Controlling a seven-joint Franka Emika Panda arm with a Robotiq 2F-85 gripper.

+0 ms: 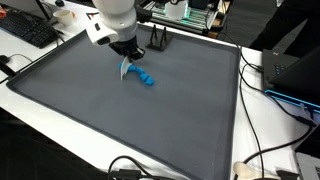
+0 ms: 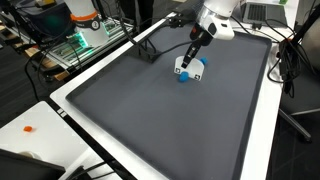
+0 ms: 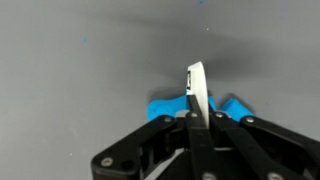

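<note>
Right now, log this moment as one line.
end effector: shut on white strip | white strip: points down, next to blue piece, contact unclear | surface: grey mat

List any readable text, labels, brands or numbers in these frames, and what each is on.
No text can be read in any view.
White flat piece in the shut pincer: a small black marking on the edge that shows.
Blue object beneath it: no marking visible.
Gray mat: plain.
Keyboard: key legends too small to read.
</note>
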